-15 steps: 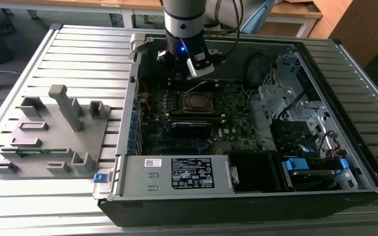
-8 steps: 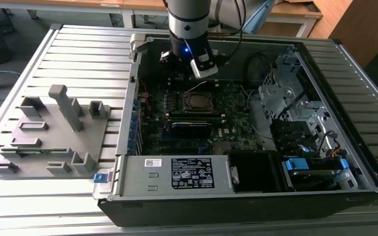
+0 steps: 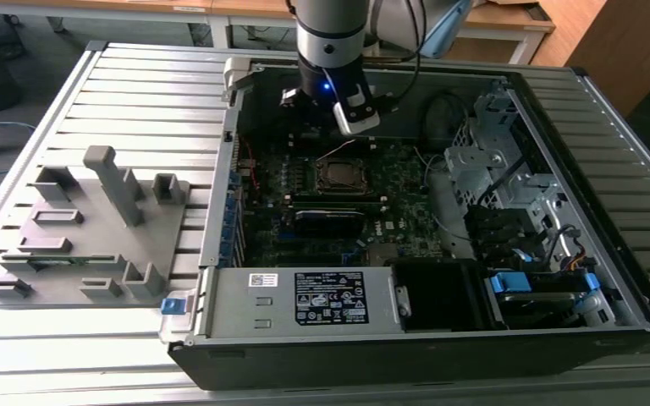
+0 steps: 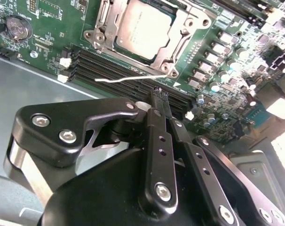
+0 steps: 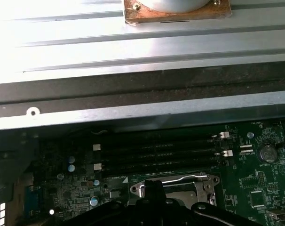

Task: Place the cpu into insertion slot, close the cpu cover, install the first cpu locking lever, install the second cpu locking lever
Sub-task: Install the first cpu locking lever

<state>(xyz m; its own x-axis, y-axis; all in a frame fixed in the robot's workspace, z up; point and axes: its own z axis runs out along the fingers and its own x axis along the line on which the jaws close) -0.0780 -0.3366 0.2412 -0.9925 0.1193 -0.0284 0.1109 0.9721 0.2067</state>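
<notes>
The cpu [image 4: 142,26] lies flat in the insertion slot [image 3: 342,175] on the green motherboard, its silver-grey top showing. The cpu cover [image 4: 182,28] is down around it as a silver frame. One thin wire locking lever [image 4: 128,79] stands free beside the socket, unlatched; in the exterior view it rises at the socket's far edge [image 3: 337,150]. My gripper [image 4: 159,95] hovers just off the socket, over the memory slots, fingers together and holding nothing. In the exterior view the gripper [image 3: 355,127] hangs above and behind the socket. The slot [image 5: 175,186] shows partly behind a fingertip [image 5: 154,186] in the first wrist view.
The motherboard sits inside an open computer case [image 3: 223,169] with metal walls around it. Black memory slots [image 5: 152,153] run beside the socket. A power supply [image 3: 302,300] and drive bays [image 3: 494,178] fill the near and right sides. A grey fixture tray [image 3: 88,228] stands outside on the exterior view's left.
</notes>
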